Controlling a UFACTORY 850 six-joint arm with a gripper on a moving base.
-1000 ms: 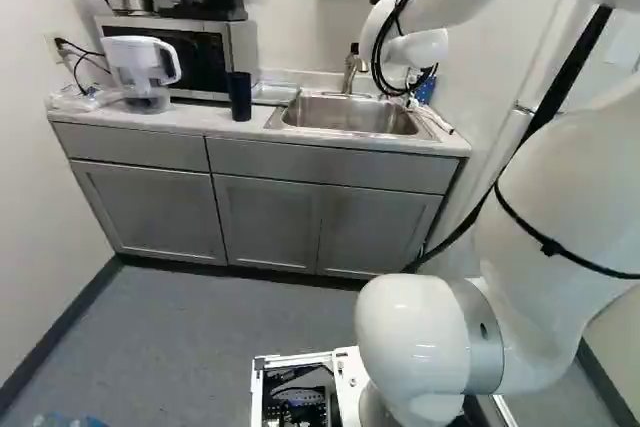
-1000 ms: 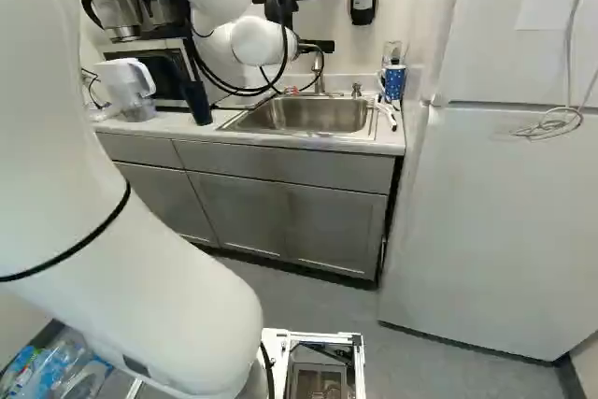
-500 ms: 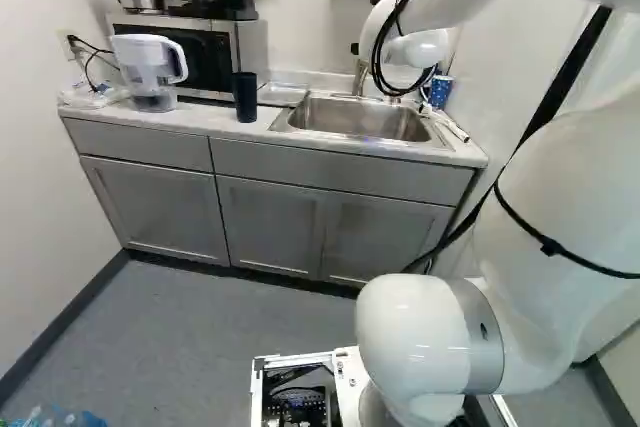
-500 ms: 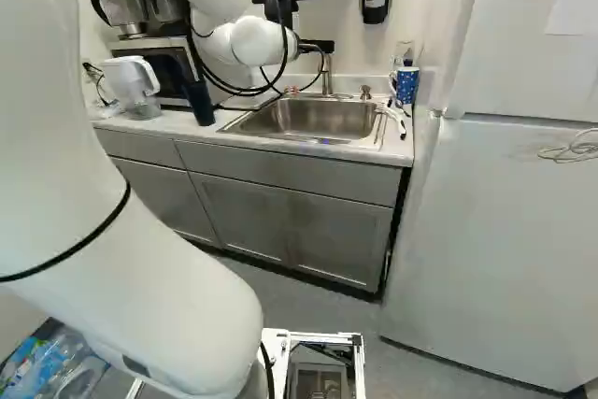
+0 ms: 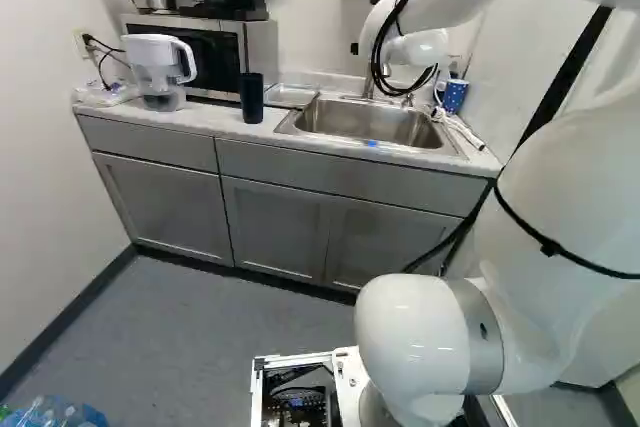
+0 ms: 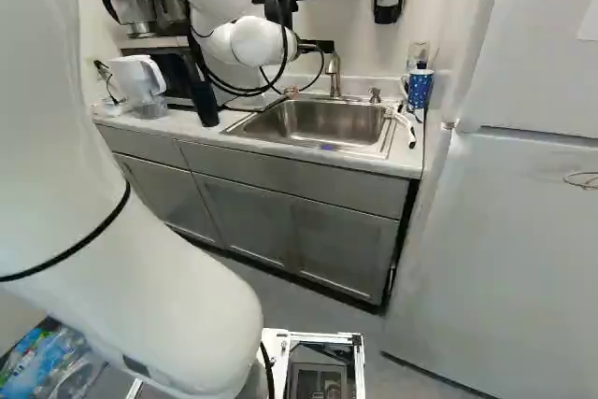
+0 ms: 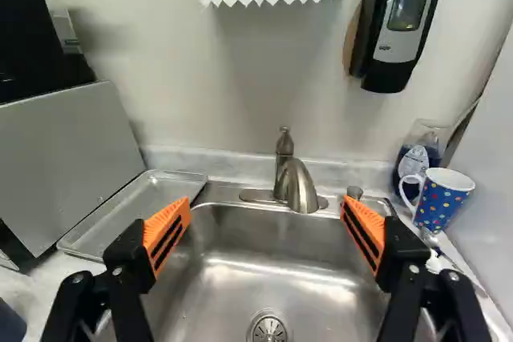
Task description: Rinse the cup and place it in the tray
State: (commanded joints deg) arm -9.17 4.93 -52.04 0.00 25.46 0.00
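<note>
Base (image 5: 290,360) has moved, fingers (image 7: 168,234) spread wide above the sink (image 7: 224,286), small print on the dispenser (image 7: 405,34)

Tray (image 5: 290,96) left of the sink (image 6: 322,119), mug (image 6: 419,89) to its right, faucet (image 6: 334,77) behind.

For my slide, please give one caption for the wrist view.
Open gripper facing the sink and faucet, dotted cup beside the sink.

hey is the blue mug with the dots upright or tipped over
Upright: in the right base view, the mug stands mouth up beside the sink.
</note>
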